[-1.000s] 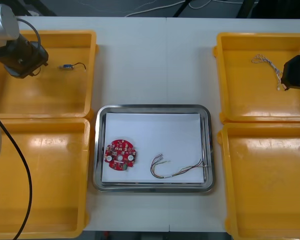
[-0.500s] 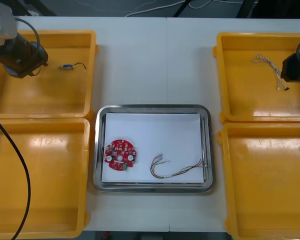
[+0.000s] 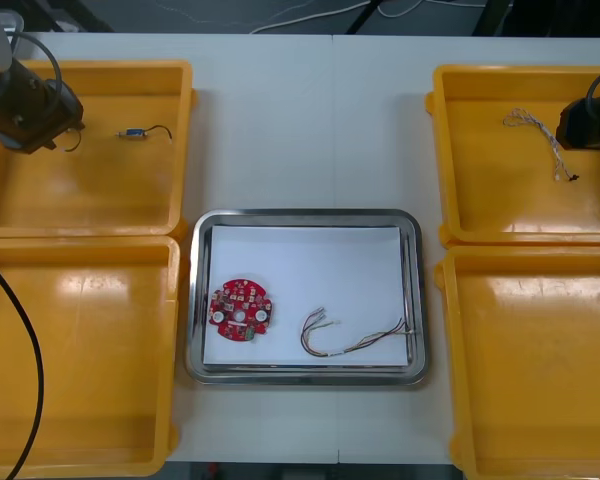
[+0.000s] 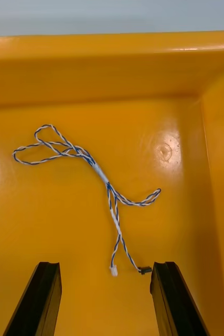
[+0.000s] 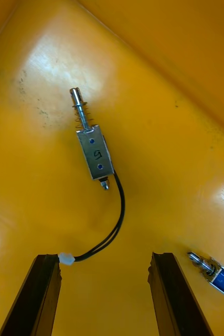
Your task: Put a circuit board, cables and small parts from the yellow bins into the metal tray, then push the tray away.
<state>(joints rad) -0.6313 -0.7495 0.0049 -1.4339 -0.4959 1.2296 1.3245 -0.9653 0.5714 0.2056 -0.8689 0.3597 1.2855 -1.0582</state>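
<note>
Currently: pick stage, both arms. R gripper [image 4: 105, 268] hangs over the far R yellow bin [image 3: 520, 72], fingers wide apart, holding nothing. Twisted blue-white cable [image 4: 98, 170] lies ahead of it, connector ends just between the fingertips. L gripper [image 5: 105, 257], likewise spread and empty, is in the far L yellow bin [image 3: 100, 67]. Small metal part [image 5: 95, 152] with black lead [image 5: 119, 210] lies ahead; second part [image 5: 219, 273] sits beside one finger. Next: descend, close on each item. Metal tray [image 3: 305, 214] holds circuit board [image 3: 241, 310] plus thin cable [image 3: 352, 348].
</note>
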